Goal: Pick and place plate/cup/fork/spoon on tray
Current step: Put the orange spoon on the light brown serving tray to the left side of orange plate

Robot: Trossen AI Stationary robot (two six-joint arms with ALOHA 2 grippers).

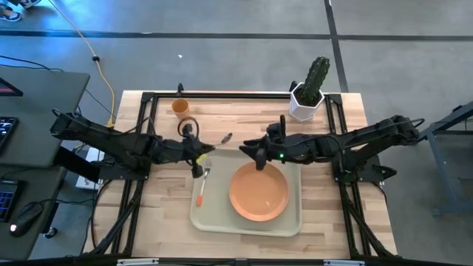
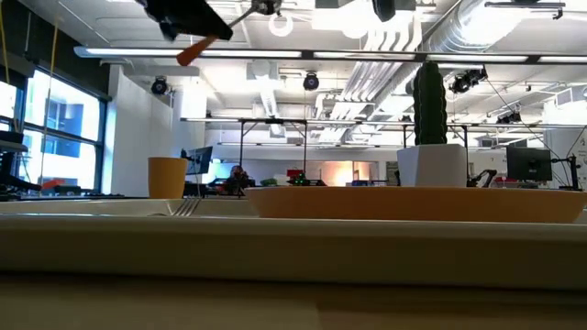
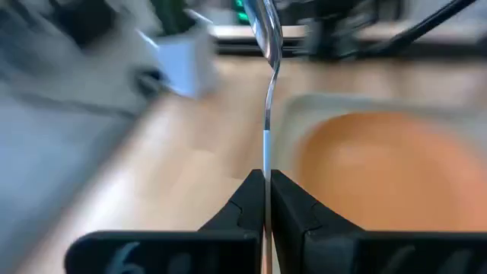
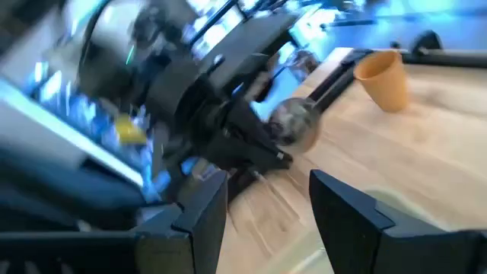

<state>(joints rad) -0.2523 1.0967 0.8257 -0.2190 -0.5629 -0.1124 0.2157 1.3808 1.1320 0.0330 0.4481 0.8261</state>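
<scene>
The beige tray (image 1: 214, 216) lies at the table's near middle. The orange plate (image 1: 259, 192) lies flat on it, and the fork (image 1: 201, 185) lies along the tray's left part. The orange cup (image 1: 180, 107) stands upright on the table at the far left. My left gripper (image 1: 205, 152) is above the tray's far left corner, shut on the spoon (image 1: 224, 139), whose silver bowl points toward the right arm. My right gripper (image 1: 250, 153) is open and empty above the plate's far edge, facing the left gripper. My left gripper pinches the spoon's slim handle (image 3: 266, 161) between its two fingers, seen edge-on. The fingers come about level from the table's left and lie along the spoon. The metal bowl (image 3: 263, 23) sticks out ahead of them and the orange handle end (image 2: 204, 48) behind. The spoon is lifted clear of table and tray.
A white hexagonal pot with a cactus (image 1: 308, 100) stands at the table's far right. A black frame (image 1: 222, 94) runs along the table's far and side edges. Bare wood lies between the cup and the pot.
</scene>
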